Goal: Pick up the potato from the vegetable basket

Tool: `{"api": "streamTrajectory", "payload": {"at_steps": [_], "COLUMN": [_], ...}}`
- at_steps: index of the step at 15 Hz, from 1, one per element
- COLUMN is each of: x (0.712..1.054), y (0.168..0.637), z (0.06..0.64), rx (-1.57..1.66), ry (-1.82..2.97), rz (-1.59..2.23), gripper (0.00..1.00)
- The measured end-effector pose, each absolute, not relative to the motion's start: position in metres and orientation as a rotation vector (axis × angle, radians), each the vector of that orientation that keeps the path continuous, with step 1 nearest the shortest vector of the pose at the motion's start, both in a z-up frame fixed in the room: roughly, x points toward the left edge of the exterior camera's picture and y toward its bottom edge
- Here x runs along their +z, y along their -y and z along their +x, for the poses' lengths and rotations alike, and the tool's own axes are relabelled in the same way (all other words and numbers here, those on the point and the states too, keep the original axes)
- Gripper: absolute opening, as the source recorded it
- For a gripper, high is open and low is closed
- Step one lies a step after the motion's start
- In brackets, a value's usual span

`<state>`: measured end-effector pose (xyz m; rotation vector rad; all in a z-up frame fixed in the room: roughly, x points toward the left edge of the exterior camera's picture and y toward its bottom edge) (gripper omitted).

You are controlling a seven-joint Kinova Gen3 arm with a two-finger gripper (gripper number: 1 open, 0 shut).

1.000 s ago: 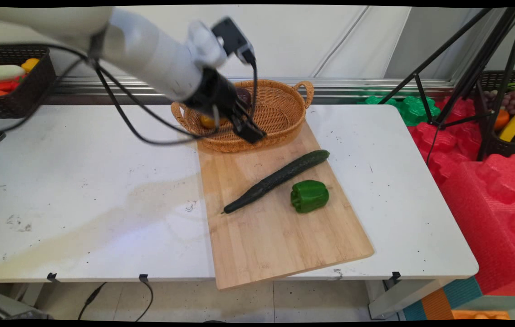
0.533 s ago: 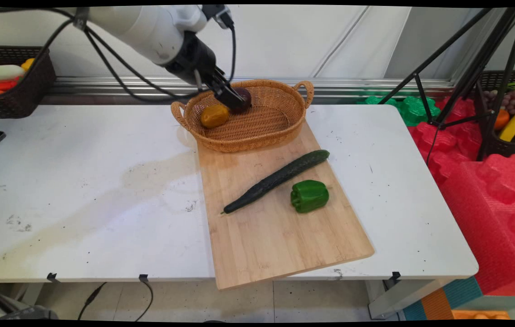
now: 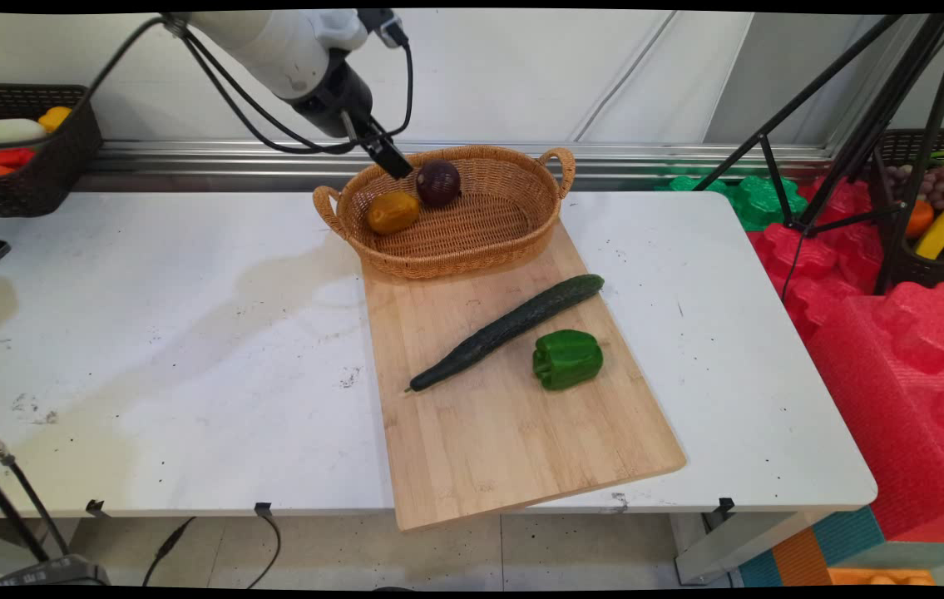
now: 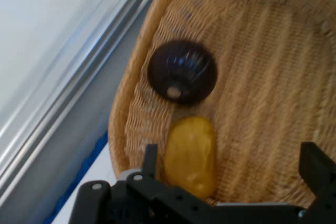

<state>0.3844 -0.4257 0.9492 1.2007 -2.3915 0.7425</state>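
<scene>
The gripper (image 3: 388, 160) is hanging in the upper middle of the main view, over the far left rim of the basket (image 3: 521, 237), its fingers (image 4: 314, 171) standing wide apart and holding nothing. In the hand view the two fingers are rising from the bottom edge with the yellow fruit (image 4: 190, 156) lying between them but well below, so nothing is being touched. The onion (image 3: 438, 183), dark purple, is sitting just beside the yellow fruit (image 3: 392, 212) against the basket's far wall, the sloping weave keeping both from rolling. The basket is resting partly on the far end of the board (image 3: 521, 433), which is lying across the bench (image 3: 147, 333) and overhanging its near edge. On the board, a cucumber (image 3: 509, 329) is lying diagonally at centre frame, and a green pepper (image 3: 567, 358) is sitting just to its lower right, apart from it.
</scene>
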Motion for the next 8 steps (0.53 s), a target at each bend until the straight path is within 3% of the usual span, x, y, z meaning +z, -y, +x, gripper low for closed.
{"api": "streamTrajectory", "payload": {"at_steps": [8], "x": [0.887], "y": [0.482], "z": [0.406], "rx": [0.673], "ry": [2.472], "rz": [1.347], "gripper": [1.0]}}
